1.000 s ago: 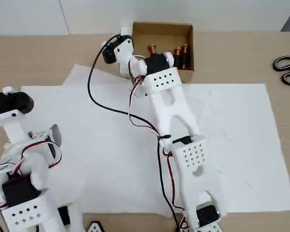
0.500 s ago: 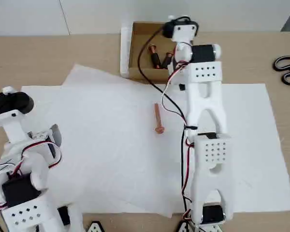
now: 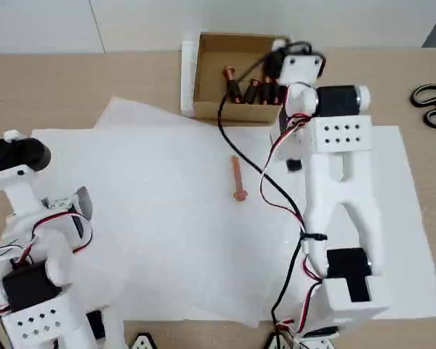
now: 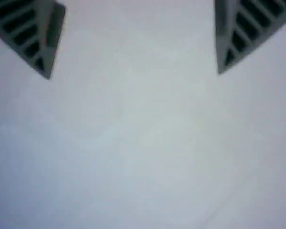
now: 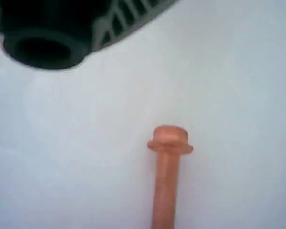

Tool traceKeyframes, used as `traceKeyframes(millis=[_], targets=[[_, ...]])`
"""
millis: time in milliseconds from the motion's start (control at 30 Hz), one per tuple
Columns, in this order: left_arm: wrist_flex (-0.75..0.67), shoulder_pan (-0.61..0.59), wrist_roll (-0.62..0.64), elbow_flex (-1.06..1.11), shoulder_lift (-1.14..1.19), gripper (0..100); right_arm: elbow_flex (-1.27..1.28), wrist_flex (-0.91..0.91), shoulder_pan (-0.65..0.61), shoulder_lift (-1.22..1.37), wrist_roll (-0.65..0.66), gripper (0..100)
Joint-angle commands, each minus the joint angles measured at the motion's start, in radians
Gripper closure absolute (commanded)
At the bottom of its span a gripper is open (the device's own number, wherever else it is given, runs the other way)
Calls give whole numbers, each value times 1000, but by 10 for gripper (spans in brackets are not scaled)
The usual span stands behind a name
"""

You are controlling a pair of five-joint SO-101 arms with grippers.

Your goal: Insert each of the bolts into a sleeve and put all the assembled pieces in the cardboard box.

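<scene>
A brown cardboard box (image 3: 203,80) is seen in the high view at the far edge of a white paper sheet (image 3: 152,240), which is spread over the pale wooden bench (image 3: 58,80). Several assembled pieces (image 3: 256,91), copper bolts seated in black sleeves, are gathered toward the box's near wall. One loose copper-coloured metal bolt (image 3: 237,178) is laid on the paper near the box, with its flanged head turned to the near side. The right arm is stretched from the near right up to the box's right corner.

Closer detail is given by the right wrist view. There the jaws of the right gripper (image 5: 86,33) are closed on a black cylindrical sleeve (image 5: 43,47), whose hollow end is turned toward the camera. The bolt's head is found near the sleeve but apart from it.

In the left wrist view the jaws of the left gripper (image 4: 133,71) are spread wide above the paper. In the high view the left arm is folded at the near left, well apart from the bolt. Black-handled scissors (image 3: 431,102) are left on the bench at the far right.
</scene>
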Motion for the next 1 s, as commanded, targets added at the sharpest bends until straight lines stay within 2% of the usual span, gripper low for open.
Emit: traceKeyframes(millis=[0, 133, 367, 567, 967], targets=[[3, 0, -2, -25, -11, 788, 129, -119, 8, -27, -11, 995], [3, 0, -2, -25, -11, 788, 199, -245, -1, 33, -17, 993], [3, 0, -2, -25, -11, 788, 201, -337, -13, 203, -38, 990], [3, 0, -2, -25, -11, 788, 184, -340, -48, 300, -38, 878], [3, 0, -2, -25, -11, 788, 114, -254, -48, 302, -38, 872]])
